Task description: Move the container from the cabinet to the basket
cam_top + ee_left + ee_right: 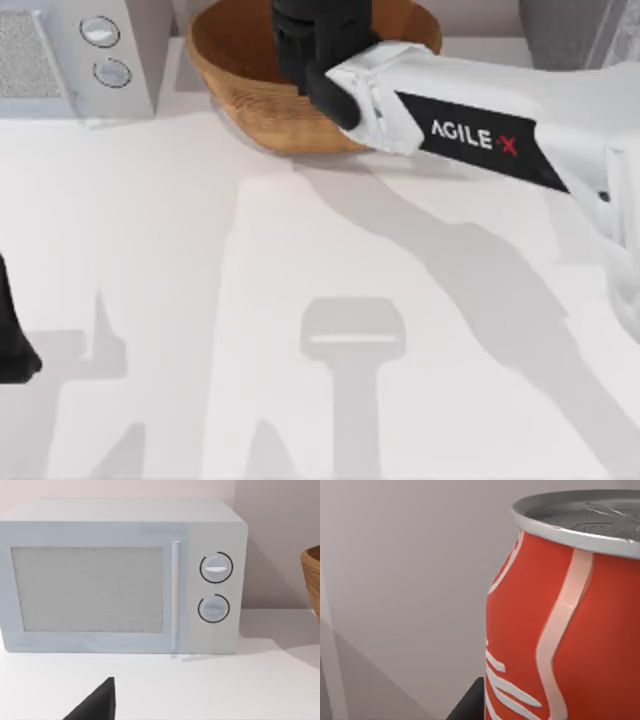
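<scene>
The tan woven basket point(250, 95) stands at the back middle of the table. My right arm reaches in from the right, and its dark gripper point(318, 48) hangs over the basket's inside. In the right wrist view the container point(560, 630), a red soda can with white script and a silver top, sits very close, with one dark finger point(470, 706) against its side. The gripper is shut on it. The dark grey cabinet point(562, 28) shows at the back right corner. My left gripper point(12, 345) is parked at the table's left edge.
A white microwave point(90, 55) with two round dials stands at the back left, and the left wrist view faces its door point(90, 587) head-on. The basket's rim point(312, 580) shows beside it. The arms cast shadows across the white tabletop point(200, 300).
</scene>
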`<state>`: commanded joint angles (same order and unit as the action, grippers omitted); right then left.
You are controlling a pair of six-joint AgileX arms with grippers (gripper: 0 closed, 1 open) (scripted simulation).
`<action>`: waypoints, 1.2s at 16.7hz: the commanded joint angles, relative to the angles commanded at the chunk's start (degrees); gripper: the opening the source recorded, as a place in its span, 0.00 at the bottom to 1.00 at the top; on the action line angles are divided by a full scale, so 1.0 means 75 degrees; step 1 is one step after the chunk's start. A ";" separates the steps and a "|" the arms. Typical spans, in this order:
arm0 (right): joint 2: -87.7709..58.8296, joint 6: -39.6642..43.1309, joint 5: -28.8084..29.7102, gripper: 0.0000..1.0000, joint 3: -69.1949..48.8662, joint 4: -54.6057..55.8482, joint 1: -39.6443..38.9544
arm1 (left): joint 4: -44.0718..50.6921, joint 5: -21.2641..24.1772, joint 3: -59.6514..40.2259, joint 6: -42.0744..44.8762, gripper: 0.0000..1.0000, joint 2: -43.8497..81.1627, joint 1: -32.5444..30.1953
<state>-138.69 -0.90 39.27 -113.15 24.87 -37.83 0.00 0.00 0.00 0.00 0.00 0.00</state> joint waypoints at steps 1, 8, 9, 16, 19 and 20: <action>0.0000 0.0000 0.0000 0.60 0.0000 0.0000 0.0000 | 0.0000 0.0000 0.0000 0.0000 1.00 0.0000 0.0000; 0.0000 0.0000 0.0000 1.00 0.0000 0.0000 0.0000 | 0.0000 0.0000 0.0000 0.0000 1.00 0.0000 0.0000; 0.0000 0.0000 0.0000 1.00 0.0000 0.0000 0.0000 | 0.0000 0.0000 0.0000 0.0000 1.00 0.0000 0.0000; 0.0000 0.0000 0.0000 1.00 0.0000 0.0000 0.0000 | 0.0000 0.0000 0.0000 0.0000 1.00 0.0000 0.0000; 0.0000 0.0000 0.0000 1.00 0.0000 0.0000 0.0000 | 0.0000 0.0000 0.0000 0.0000 1.00 0.0000 0.0000; 0.0000 0.0000 0.0000 1.00 0.0000 0.0000 0.0000 | 0.0000 0.0000 0.0000 0.0000 1.00 0.0000 0.0000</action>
<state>-138.69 -0.90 39.27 -113.15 24.87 -37.83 0.00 0.00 0.00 0.00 0.00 0.00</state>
